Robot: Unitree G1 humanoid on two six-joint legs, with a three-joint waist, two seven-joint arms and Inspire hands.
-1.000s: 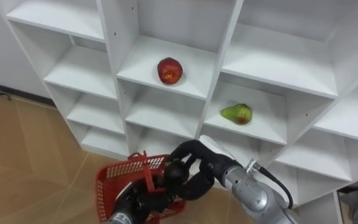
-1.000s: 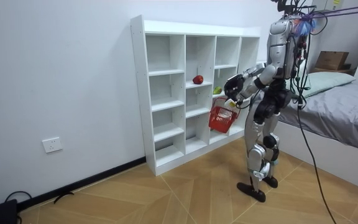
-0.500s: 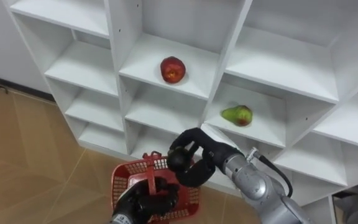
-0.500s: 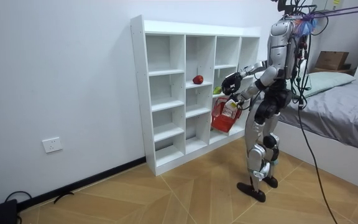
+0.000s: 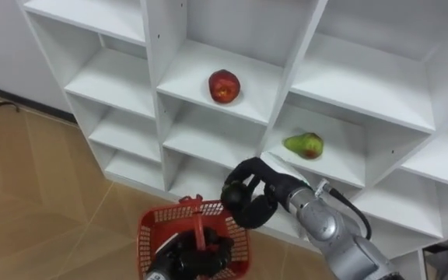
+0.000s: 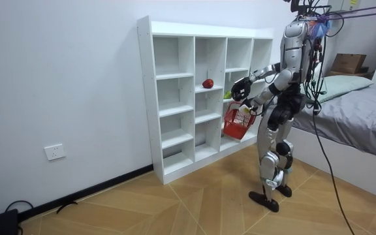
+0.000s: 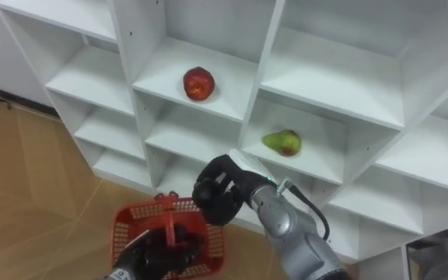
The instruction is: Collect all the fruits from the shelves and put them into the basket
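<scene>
r robot hand (image 5: pixel 249 204) btwn shelf (image 5: pixel 341 165) edge & basket (image 5: pixel 148 232)

The robot stands facing the white shelf unit (image 6: pixel 147 98), a bed (image 6: pixel 361 124) behind it, with a red basket (image 6: pixel 237 123) hanging at its front. A red apple (image 6: pixel 207 83) sits on one shelf.

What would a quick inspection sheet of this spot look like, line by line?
Surface: white shelf unit, open compartments.
Job's things: red apple on one shelf; green pear one compartment right, a level lower; red basket below.
Clutter: nothing seen.
Hands: left hand grips the basket's handle; right hand curled above the basket.
Cables: dark cable on the floor by the wall.
Surroundings: wood floor, bed, wall socket.
</scene>
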